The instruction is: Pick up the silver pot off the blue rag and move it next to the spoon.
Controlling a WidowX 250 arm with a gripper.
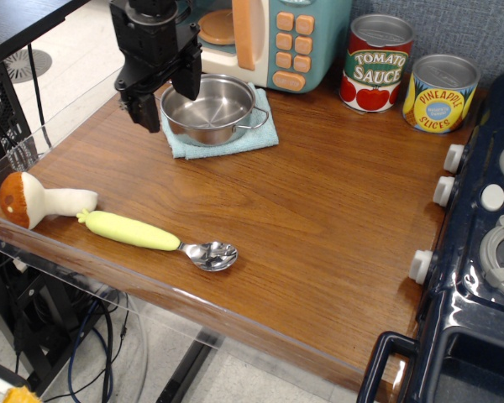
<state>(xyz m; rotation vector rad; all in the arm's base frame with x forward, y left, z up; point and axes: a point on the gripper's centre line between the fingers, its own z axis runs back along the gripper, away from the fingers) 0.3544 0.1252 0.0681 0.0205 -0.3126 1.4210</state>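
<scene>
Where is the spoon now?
The spoon lies near the table's front edge, left of centre in the view, its handle end touching the toy mushroom, far from the silver pot.

Bare wood lies between the silver pot point(212, 107) and the spoon point(155, 236).

Red can point(378, 63): label reads "TOMATO SAUCE", white letters on green band above tomato picture. Yellow can point(439, 94): label reads "PINEAPPLE SLICES"; small print on blue oval badge illegible.
</scene>
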